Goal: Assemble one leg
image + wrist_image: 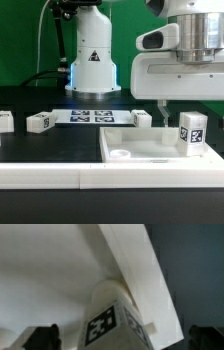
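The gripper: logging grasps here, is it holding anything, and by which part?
Nothing is held: the gripper is open, its fingers apart on either side of the leg standing in the tabletop.

Marker board (93, 117) and tray-like tabletop (120, 140) on the black table (30, 145).
The board lies flat behind the rimmed white tabletop.

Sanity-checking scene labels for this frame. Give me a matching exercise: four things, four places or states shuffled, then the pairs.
Things:
1 gripper
2 rightmost leg
3 marker board
4 leftmost leg

Places or states:
A lying flat on the table in front of the robot base
B jaws open
C cut off by the exterior view's left edge
D upright inside the tabletop

Pairs: 1-B; 2-D; 3-A; 4-C
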Controlling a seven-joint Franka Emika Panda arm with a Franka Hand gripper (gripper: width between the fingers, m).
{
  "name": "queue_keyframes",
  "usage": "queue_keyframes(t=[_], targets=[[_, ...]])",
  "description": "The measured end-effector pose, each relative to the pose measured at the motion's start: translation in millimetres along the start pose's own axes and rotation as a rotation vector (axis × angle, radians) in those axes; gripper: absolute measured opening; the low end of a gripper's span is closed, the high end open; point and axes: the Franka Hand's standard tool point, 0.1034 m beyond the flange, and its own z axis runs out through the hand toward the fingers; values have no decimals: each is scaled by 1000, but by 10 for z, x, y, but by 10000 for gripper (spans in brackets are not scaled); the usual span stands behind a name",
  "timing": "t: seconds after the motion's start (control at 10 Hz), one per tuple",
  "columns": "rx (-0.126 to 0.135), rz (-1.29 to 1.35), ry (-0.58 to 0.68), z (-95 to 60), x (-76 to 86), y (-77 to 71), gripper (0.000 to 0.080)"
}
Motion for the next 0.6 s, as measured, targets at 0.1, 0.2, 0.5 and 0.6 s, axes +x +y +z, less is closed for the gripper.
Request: queue_keyframes(t=[0.1,0.2,0.5,0.6], targets=[[-10,-90,-14,-5,2,20,649],[-19,-178,-19,-14,9,27,649],[-54,-408,-10,-29,15,0,649],[-51,-451,-11,-37,47,54,649]])
